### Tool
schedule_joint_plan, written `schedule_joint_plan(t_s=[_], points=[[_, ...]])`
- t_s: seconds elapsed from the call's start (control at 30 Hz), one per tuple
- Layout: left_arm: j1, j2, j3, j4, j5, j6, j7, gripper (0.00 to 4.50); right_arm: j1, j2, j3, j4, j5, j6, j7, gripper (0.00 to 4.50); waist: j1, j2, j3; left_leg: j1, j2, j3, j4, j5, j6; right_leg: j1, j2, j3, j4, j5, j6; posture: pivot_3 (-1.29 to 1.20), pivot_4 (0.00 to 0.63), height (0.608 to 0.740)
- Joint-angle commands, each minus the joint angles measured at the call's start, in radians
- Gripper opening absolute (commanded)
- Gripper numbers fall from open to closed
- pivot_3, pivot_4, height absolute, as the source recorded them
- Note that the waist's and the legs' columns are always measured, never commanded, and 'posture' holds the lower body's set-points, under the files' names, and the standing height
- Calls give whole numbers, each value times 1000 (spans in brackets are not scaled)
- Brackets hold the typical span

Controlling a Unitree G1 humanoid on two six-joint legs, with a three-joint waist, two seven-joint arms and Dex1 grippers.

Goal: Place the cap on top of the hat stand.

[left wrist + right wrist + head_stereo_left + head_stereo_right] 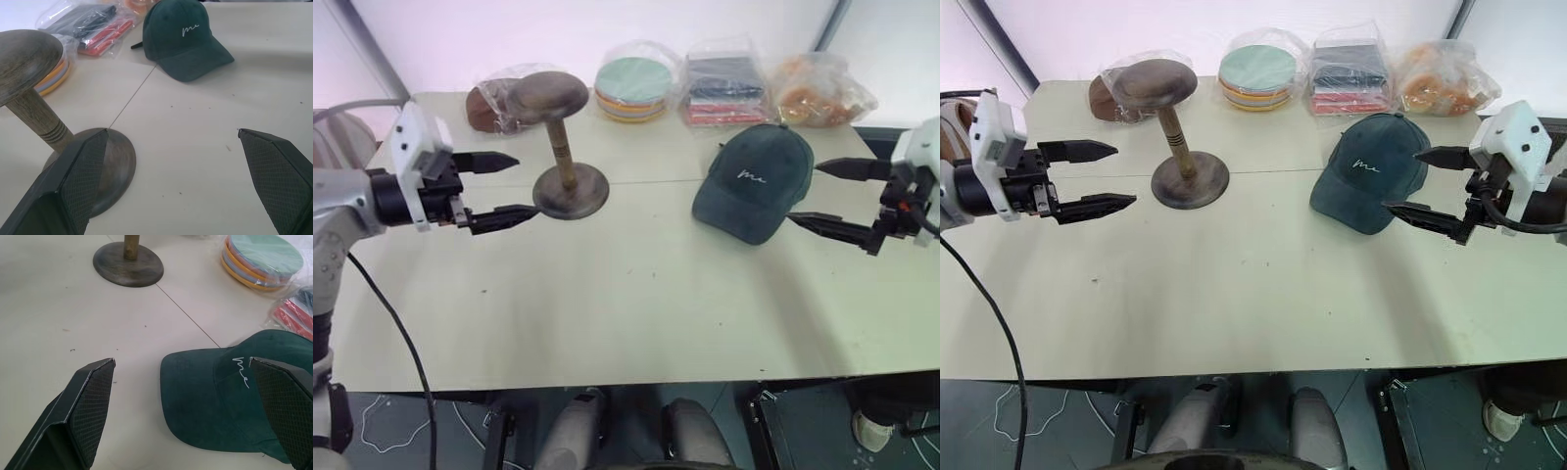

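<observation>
Nothing is done yet: both the left gripper [506, 186] and right gripper [1412, 181] gape empty, the cap [753, 182] resting at the hat stand's [564, 147] three o'clock.

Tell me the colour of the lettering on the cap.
White, on the dark green cap; clearest in the left wrist view.

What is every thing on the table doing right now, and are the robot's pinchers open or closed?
cap: lying on the table, brim toward the robot, not held.
hat stand: upright, top bare.
left gripper: open, empty, beside the stand's base.
right gripper: open, empty, beside the cap.
round pads: stacked in a clear bag.
folded cloths: bagged, at the table's back.
orange items: bagged.
</observation>
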Motion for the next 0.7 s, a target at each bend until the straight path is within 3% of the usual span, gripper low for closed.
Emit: schedule_joint_plan(t_s=[0.03, 0.7], points=[[-23, 17, 29, -1, 0, -19, -5, 4457, -5, -24, -46, -8, -3, -22, 6, 4500, 0, 0, 0, 0, 0, 0, 0, 0, 0, 0, 0, 0, 0, 0, 0, 0, 150, 740], [-44, 3, 9, -21, -8, 5, 20, 4457, 12, -31, -51, -28, 9, -2, 2, 4500, 0, 0, 0, 0, 0, 0, 0, 0, 0, 0, 0, 0, 0, 0, 0, 0, 150, 740]])
